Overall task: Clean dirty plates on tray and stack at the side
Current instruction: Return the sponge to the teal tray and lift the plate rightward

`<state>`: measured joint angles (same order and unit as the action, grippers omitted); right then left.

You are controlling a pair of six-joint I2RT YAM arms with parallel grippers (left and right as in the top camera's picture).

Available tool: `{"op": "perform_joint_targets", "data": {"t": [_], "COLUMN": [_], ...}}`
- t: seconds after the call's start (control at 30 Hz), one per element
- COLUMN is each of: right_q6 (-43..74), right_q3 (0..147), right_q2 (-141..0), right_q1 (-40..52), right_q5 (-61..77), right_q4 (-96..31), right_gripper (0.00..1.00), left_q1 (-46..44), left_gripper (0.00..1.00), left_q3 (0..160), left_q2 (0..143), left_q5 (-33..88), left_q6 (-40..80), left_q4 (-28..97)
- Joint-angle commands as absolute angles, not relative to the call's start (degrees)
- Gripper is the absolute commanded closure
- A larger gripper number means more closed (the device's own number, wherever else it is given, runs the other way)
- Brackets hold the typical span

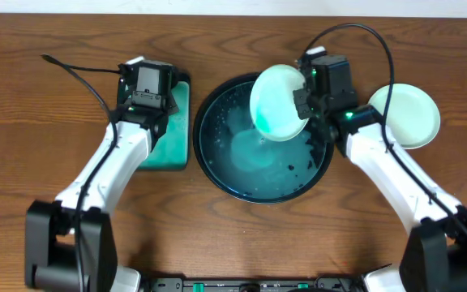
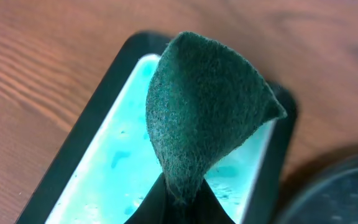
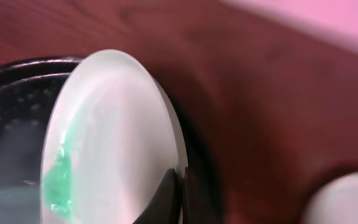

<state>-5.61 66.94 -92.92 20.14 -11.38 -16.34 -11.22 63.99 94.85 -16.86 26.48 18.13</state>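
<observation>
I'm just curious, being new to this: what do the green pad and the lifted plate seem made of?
Green pad: likely synthetic scouring fibre, matte; coarse, fuzzy surface. Plate: smooth, pale, with soft sheen, so glazed ceramic or hard plastic; the look leaves that open.

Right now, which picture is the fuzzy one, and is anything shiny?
Right wrist view: fuzziest, the held plate and the tabletop behind it all soft. Left wrist view: the green scouring pad shows crisp fibres, the tabletop blurs. Overhead view: sharp, with wet glints in the round tray.
</observation>
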Motion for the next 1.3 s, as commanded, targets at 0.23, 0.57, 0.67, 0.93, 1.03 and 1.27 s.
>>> {"op": "perform_joint_targets", "data": {"t": [0.23,0.57,0.67,0.93,1.03,1.27], "right_q6": [-36.2,-52.8,-54.1,-38.6,-24.3,-3.0], "right_q3": [67.9,67.9,67.9,67.9,67.9,67.9], "right_q2": [-90.5,-90.5,-90.5,-90.5,-90.5,-91.2], "right_q1": [30.6,36.7,37.9,35.7,31.9,15.4], "right_q5": [-36.9,-43.5,-43.5,-43.7,-42.9,-8.5], "right_q4": [-8.3,2.3,3.1,1.1,-3.9,-18.9], "right_gripper": [0.99,0.99,0.99,0.97,0.85,0.26], "left_q1": [-6.6,-5.7,-5.7,-5.7,-5.7,-5.7], "left_gripper": [0.92,0.78,0.72,0.34,0.25,0.23], "left_q3": [63.3,63.3,63.3,63.3,63.3,63.3], "left_q2": [104.3,104.7,104.7,104.7,104.7,104.7], "left_q5": [-17.4,-17.1,-17.1,-17.1,-17.1,-17.1], "left_q6": [25.6,25.6,25.5,25.5,25.5,25.6], "left_q4": [17.7,17.7,17.7,18.1,18.7,19.0]}}
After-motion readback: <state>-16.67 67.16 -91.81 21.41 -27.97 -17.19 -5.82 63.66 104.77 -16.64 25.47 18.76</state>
